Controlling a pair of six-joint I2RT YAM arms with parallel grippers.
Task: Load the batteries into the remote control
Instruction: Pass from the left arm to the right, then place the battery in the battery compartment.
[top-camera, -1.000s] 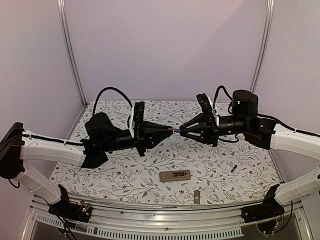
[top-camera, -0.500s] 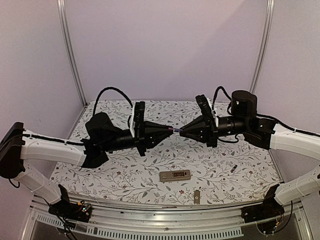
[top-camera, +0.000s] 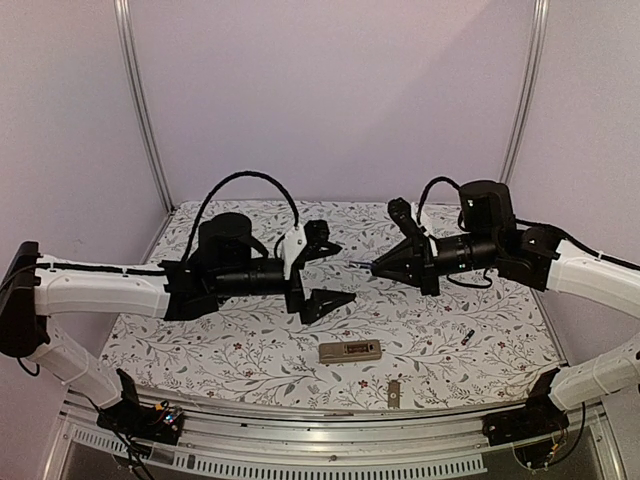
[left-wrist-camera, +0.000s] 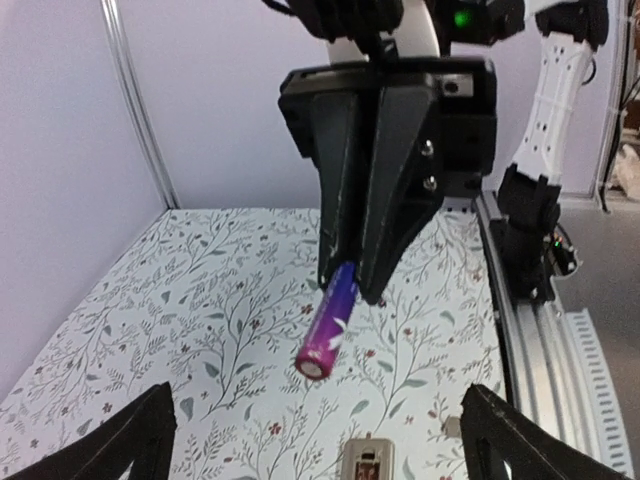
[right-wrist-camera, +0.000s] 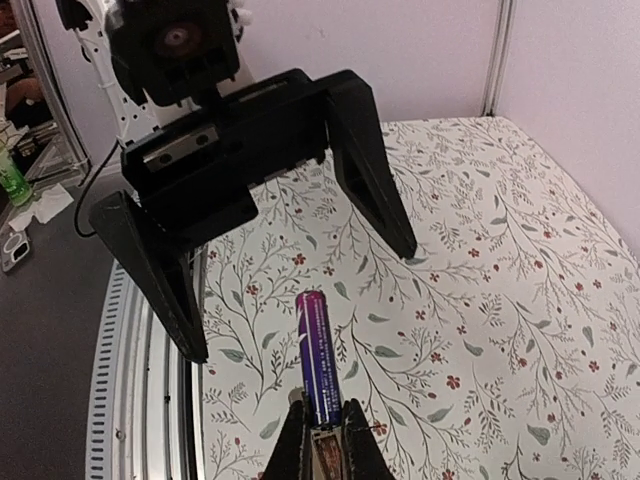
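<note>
Left hand has sprung wide, leaving the battery pinched by the right hand, pointing at it.

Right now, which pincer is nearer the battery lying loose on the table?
Right. The right pincer, gripping the other battery, hangs left of the loose battery; the open left pincer sits even farther left.

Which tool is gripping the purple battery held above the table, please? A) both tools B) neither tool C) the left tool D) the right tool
D: the right tool is closed on one end of the purple battery, while the left tool stands wide open, clear of it.
</note>
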